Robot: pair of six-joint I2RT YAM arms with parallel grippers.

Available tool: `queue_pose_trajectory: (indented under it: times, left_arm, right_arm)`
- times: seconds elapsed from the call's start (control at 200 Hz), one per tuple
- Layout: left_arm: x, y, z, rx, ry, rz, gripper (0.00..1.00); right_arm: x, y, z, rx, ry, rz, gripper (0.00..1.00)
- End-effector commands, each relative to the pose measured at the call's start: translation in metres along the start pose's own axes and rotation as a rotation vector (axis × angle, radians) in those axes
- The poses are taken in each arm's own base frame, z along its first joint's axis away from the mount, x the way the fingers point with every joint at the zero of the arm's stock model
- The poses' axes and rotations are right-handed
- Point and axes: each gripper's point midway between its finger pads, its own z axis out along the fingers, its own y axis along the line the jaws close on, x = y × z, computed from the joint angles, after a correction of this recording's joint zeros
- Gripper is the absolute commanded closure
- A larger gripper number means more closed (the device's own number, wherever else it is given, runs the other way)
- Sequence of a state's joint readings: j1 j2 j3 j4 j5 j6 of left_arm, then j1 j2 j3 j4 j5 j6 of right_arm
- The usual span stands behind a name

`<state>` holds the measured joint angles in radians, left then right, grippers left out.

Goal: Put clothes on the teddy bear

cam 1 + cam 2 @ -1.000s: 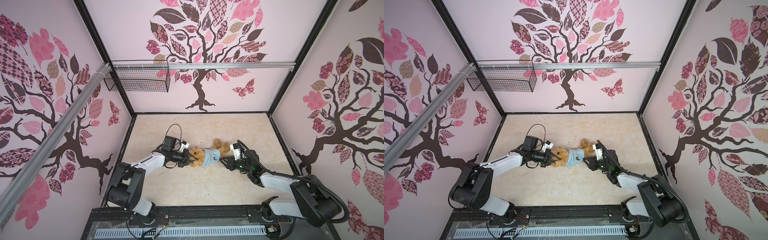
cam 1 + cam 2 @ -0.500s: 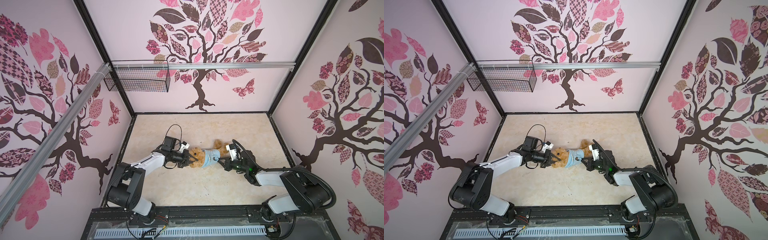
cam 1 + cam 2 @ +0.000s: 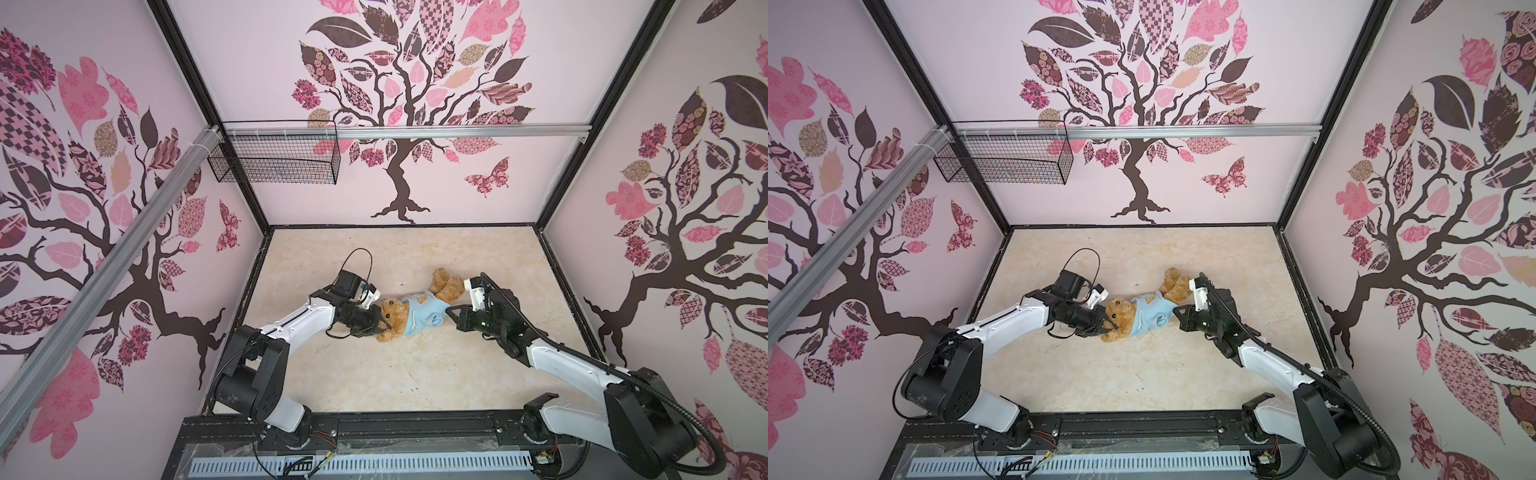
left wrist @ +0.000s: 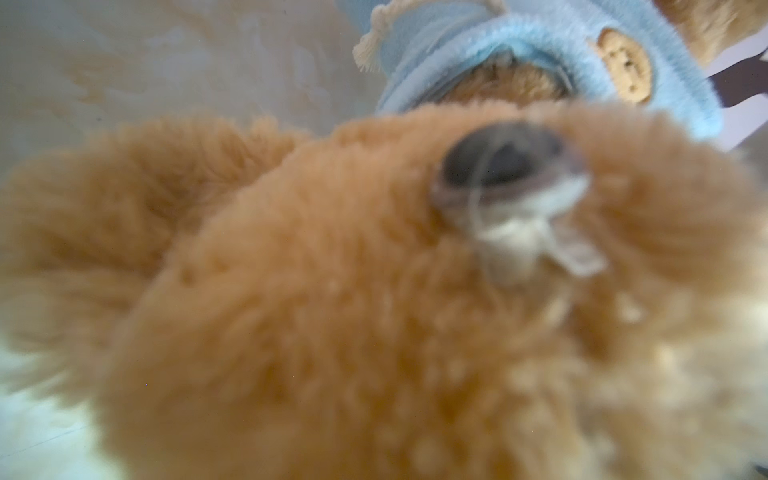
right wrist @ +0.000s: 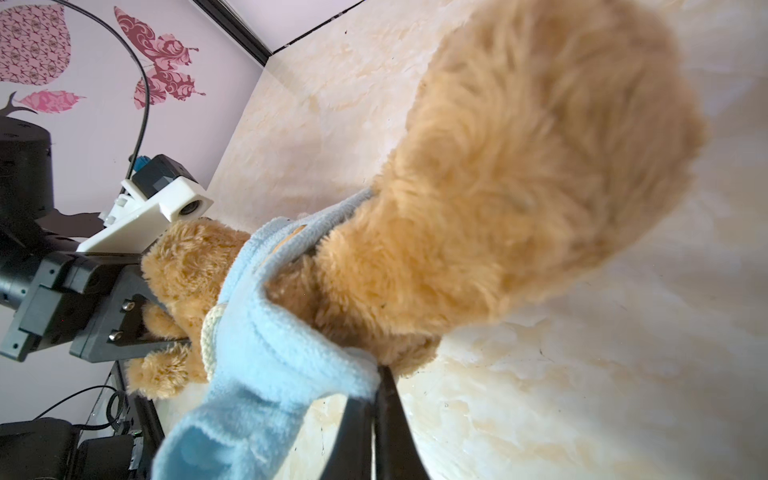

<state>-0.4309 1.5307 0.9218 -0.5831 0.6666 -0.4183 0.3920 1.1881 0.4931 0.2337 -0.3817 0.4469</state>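
One table (image 3: 374, 374), bare out to its black edges, bears near its middle one teddy bear (image 3: 394, 316) lying in one blue shirt (image 3: 426, 311), with two grippers on it: the left gripper (image 3: 381, 325) apparently clamped tight on its head, the right gripper (image 3: 449, 311) pinched closed on the shirt's hem.

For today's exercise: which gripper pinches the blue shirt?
The right gripper: shut on the blue shirt; the left gripper grips the teddy bear by its head.

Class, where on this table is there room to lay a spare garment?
Free: table between teddy bear and back wall; wide patch between bear and front rail. Crowded: centre, left claw on its head, right claw pinching the shirt.
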Motion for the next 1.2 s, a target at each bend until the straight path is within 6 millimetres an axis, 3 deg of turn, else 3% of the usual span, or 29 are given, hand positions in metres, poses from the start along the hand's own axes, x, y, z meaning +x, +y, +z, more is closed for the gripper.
queue_pose_trajectory:
  times: [0.0, 0.2, 0.355, 0.43, 0.66, 0.77, 0.9, 1.04, 1.195]
  left_arm:
    - [0.022, 0.045, -0.002, -0.294, 0.08, 0.039, 1.0]
    - [0.026, 0.059, -0.007, -0.445, 0.1, 0.126, 1.0]
    - [0.03, 0.057, -0.007, -0.494, 0.113, 0.219, 1.0]
    - [0.03, 0.053, -0.006, -0.496, 0.117, 0.254, 1.0]
    - [0.026, 0.012, 0.002, -0.295, 0.114, 0.299, 1.0]
    - [0.022, -0.016, 0.006, -0.156, 0.108, 0.257, 1.0]
    - [0.011, -0.046, 0.005, 0.046, 0.073, 0.167, 1.0]
    - [-0.001, -0.048, -0.002, 0.184, 0.063, 0.032, 1.0]
    - [0.003, -0.035, 0.0, 0.142, 0.085, 0.032, 1.0]
  right_arm:
    - [-0.023, -0.005, -0.012, 0.069, -0.027, 0.012, 1.0]
    - [-0.036, -0.022, -0.025, 0.058, -0.037, 0.113, 1.0]
    - [-0.045, -0.049, -0.033, 0.077, -0.088, 0.214, 1.0]
    - [-0.045, -0.047, -0.029, 0.041, -0.085, 0.238, 1.0]
    - [-0.009, -0.023, -0.004, -0.029, 0.06, 0.137, 1.0]
    - [0.007, -0.027, -0.002, -0.021, 0.112, 0.131, 0.97]
    - [0.01, -0.031, -0.009, 0.013, 0.108, 0.109, 0.89]
    - [0.001, -0.036, -0.024, 0.099, 0.072, 0.043, 0.82]
    - [-0.016, -0.028, -0.039, 0.114, 0.0, 0.014, 0.76]
